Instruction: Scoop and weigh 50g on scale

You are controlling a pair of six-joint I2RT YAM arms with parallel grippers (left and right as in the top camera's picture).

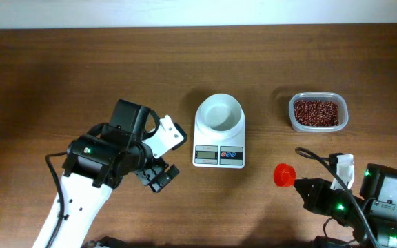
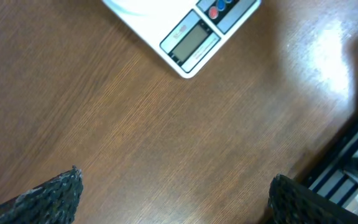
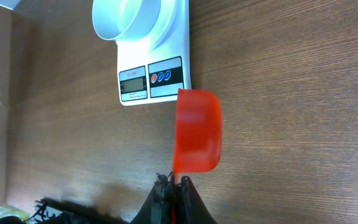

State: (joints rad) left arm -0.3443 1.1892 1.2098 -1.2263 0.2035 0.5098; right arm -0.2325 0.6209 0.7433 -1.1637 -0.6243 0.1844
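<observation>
A dark brown wood-grain table fills the view, with a pale strip along its far edge.

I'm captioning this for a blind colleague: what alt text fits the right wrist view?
The right end effector is shut on the handle of a red scoop, held over a brown wooden table. Just beyond the scoop stands a white scale with an empty white bowl on top.
</observation>
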